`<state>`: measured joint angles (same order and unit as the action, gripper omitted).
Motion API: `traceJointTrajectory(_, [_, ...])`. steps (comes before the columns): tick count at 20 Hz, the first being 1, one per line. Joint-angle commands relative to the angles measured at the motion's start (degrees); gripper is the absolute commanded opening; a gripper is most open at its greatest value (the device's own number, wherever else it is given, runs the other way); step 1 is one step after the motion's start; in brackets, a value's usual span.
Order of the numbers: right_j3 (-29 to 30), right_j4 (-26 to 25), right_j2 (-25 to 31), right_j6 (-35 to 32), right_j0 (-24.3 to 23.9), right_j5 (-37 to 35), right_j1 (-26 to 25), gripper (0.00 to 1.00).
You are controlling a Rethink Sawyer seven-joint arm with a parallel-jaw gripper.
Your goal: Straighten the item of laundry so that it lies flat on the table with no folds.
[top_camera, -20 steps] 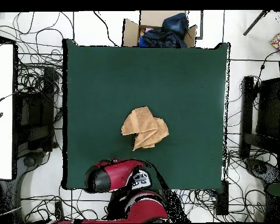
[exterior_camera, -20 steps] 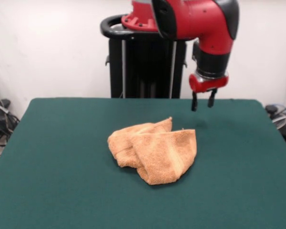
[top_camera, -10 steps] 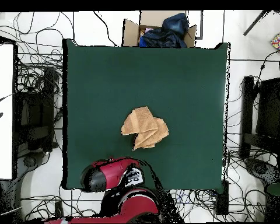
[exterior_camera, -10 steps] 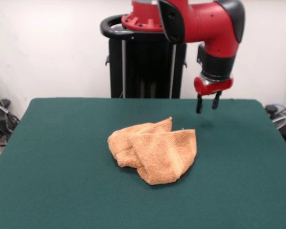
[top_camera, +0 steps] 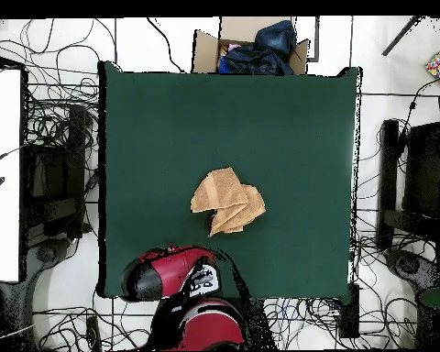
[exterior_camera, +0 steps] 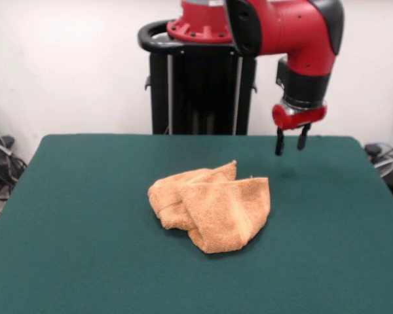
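Moved: red and black arm's gripper has drifted sideways, away from the towel.
Gripper: fingers apart, empty, above green felt table.
Towel: orange-tan terry-cloth towel, crumpled, folded, mid-table.

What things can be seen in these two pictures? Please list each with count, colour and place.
towel: one, orange-tan, crumpled with folds, middle of the table.
table: one, dark green top, fills most of both views.
cardboard box: one, brown, holding dark blue cloth, on the floor beyond the table's edge opposite the robot.
cables: many, black, on the floor around the table.
pedestal: one, black, behind the table.
arm: one, red and black, above the table's edge.
tool: one, black fingers apart, hanging above the table, holding nothing.
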<state>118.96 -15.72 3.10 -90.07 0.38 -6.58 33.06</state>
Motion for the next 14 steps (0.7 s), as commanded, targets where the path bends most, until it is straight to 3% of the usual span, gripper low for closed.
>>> traceJointTrajectory(1, [-6.83, 3.24, 3.05, -7.44, -0.55, -5.32, 2.02, 1.0])
traceJointTrajectory(14, [-13.69, 0.08, 7.92, -0.28, -5.43, -10.62, -1.14, 1.0])
